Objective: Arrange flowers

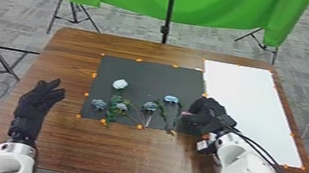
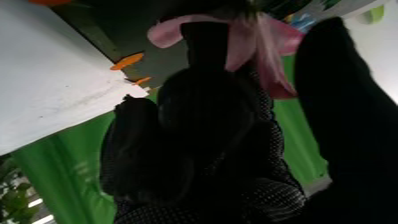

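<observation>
Flower [image 2: 166,33], one pink, at right hand [image 1: 209,115]

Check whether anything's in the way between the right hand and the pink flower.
Nothing visible is in the way. The right hand is right at the pink flower, its black glove overlapping the petals in the right wrist view.

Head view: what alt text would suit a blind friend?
A robot's right hand is at the right edge of a dark mat holding a white flower and several bluish flowers, on a brown table; its left hand is open at left.
</observation>
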`<act>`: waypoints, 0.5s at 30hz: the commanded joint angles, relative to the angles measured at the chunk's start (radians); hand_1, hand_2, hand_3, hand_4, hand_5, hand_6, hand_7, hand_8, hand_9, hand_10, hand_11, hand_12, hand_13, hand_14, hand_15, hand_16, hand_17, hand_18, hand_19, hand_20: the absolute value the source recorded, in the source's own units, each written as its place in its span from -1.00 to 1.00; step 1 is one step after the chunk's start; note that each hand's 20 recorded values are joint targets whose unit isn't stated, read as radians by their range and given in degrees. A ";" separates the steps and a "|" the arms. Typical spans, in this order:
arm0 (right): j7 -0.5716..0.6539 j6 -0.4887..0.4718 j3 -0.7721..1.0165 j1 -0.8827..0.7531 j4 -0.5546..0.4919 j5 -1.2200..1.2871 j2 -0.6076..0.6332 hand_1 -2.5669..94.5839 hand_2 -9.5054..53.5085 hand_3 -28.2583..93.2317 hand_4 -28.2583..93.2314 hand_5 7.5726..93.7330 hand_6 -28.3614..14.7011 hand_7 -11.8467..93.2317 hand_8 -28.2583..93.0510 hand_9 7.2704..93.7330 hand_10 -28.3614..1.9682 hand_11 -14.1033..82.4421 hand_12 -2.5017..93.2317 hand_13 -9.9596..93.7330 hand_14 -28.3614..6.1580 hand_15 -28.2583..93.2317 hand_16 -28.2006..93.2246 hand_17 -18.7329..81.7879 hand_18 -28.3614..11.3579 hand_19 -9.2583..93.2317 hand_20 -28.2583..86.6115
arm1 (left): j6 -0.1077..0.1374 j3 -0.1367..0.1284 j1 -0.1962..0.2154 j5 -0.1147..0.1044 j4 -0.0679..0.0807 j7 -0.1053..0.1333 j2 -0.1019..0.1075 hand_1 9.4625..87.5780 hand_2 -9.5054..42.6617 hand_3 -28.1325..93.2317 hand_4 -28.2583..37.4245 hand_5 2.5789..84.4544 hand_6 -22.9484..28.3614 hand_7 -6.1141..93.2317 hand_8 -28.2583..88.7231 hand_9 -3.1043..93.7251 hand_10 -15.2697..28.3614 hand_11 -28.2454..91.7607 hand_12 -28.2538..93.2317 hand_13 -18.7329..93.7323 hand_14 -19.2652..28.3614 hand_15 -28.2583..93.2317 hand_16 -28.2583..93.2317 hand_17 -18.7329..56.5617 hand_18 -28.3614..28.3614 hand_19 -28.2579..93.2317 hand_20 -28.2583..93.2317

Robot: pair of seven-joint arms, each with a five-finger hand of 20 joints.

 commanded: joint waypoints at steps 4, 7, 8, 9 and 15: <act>-0.042 -0.004 0.110 -0.060 -0.059 0.094 -0.012 -0.33 -1.00 0.42 -0.79 0.23 0.17 -0.55 -0.66 0.48 -0.20 -0.45 -0.61 0.96 0.43 0.34 0.00 0.67 -0.10 1.00 0.37 | -0.012 0.002 0.010 0.006 0.004 -0.005 -0.006 -0.66 -0.24 0.46 -1.00 0.07 0.11 -0.69 -0.62 0.01 0.37 -0.22 -0.37 -0.11 0.54 -0.18 -0.55 -0.46 0.46 -0.37 -0.25; -0.035 -0.001 0.152 -0.074 -0.078 0.100 -0.021 -0.37 -1.00 0.39 -0.79 0.19 0.17 -0.57 -0.65 0.43 -0.22 -0.46 -0.61 0.95 0.41 0.33 -0.01 0.66 -0.12 1.00 0.37 | -0.013 0.004 0.009 0.007 0.005 -0.005 -0.007 -0.65 -0.24 0.46 -1.00 0.07 0.11 -0.69 -0.62 0.01 0.37 -0.22 -0.37 -0.11 0.54 -0.18 -0.55 -0.46 0.46 -0.37 -0.25; -0.036 -0.001 0.175 -0.086 -0.087 0.106 -0.023 -0.38 -1.00 0.39 -0.79 0.19 0.17 -0.57 -0.65 0.43 -0.22 -0.46 -0.60 0.96 0.40 0.33 -0.01 0.66 -0.13 1.00 0.37 | -0.013 0.005 0.009 0.007 0.005 -0.005 -0.008 -0.65 -0.24 0.46 -1.00 0.07 0.11 -0.69 -0.62 0.01 0.37 -0.22 -0.37 -0.11 0.55 -0.17 -0.55 -0.46 0.46 -0.37 -0.25; -0.041 0.012 0.208 -0.108 -0.099 0.121 -0.029 -0.38 -1.00 0.38 -0.79 0.19 0.17 -0.57 -0.65 0.43 -0.21 -0.45 -0.60 0.96 0.39 0.33 -0.01 0.66 -0.13 1.00 0.36 | -0.014 0.005 0.009 0.008 0.004 -0.004 -0.007 -0.65 -0.24 0.46 -1.00 0.07 0.11 -0.68 -0.62 0.01 0.36 -0.22 -0.37 -0.11 0.55 -0.17 -0.55 -0.46 0.46 -0.37 -0.25; -0.288 0.120 0.573 -0.391 -0.194 0.580 -0.145 -0.45 -0.87 0.50 -0.76 0.31 0.23 -0.51 -0.66 0.53 -0.13 -0.39 -0.57 0.73 0.10 0.23 -0.05 0.38 -0.31 0.85 0.19 | -0.004 0.029 0.011 0.013 0.028 0.124 -0.001 -0.66 -0.25 0.46 -1.00 0.07 0.10 -0.68 -0.62 0.02 0.35 -0.22 -0.36 -0.10 0.55 -0.17 -0.55 -0.46 0.47 -0.36 -0.24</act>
